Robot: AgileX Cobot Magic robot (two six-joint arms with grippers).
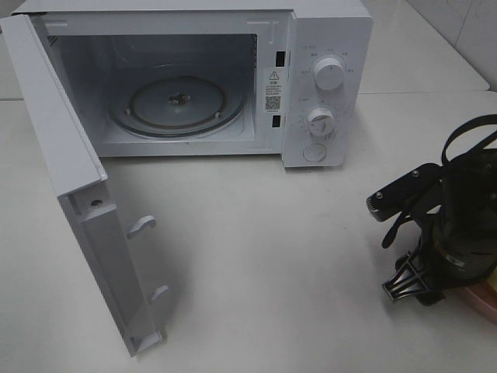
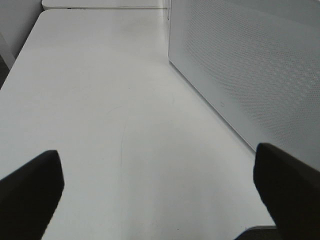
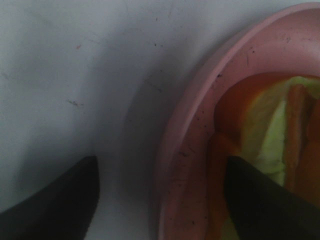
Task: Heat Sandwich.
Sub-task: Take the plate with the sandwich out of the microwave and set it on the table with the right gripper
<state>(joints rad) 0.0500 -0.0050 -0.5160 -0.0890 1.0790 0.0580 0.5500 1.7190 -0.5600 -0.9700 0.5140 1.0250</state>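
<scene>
The sandwich [image 3: 280, 130], with tan crust and pale green filling, lies on a round pink plate [image 3: 200, 115]. In the exterior high view only the plate's edge [image 1: 486, 301] shows at the right border, and my right arm hides the sandwich. My right gripper [image 3: 160, 210] is open, with the plate's rim between its fingers: one finger [image 3: 55, 200] over the table, the other [image 3: 270, 205] over the sandwich. It also shows in the exterior high view [image 1: 411, 284]. My left gripper [image 2: 160, 195] is open and empty, well above bare table.
A white microwave [image 1: 326, 78] stands at the back, its door [image 1: 70, 179] swung open to the left, with a glass turntable [image 1: 178, 105] inside. A white dotted panel of the microwave [image 2: 250, 65] stands beside my left gripper. The white table [image 1: 256, 256] lies between the microwave and the plate.
</scene>
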